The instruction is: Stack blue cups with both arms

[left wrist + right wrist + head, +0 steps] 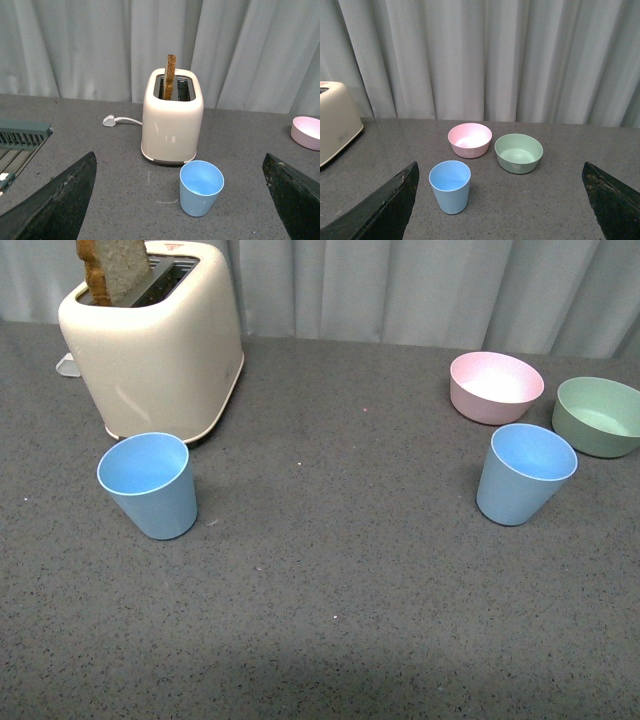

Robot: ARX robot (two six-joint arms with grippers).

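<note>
Left cup (148,485): front view's left, upright beside toaster (155,335).
Right cup (525,475): right, near pink bowl (495,387).
Left pincer (178,155), right pincer (500,164): wide, empty.
Handling: probably light, stiff; pinch sidewall near rim.

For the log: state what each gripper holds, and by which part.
Nothing is held. The left gripper and right gripper are open and empty; the left blue cup and right blue cup stand free on the table.

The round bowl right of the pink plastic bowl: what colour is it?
Pale green; the round matte bowl shows best in the right wrist view.
</note>
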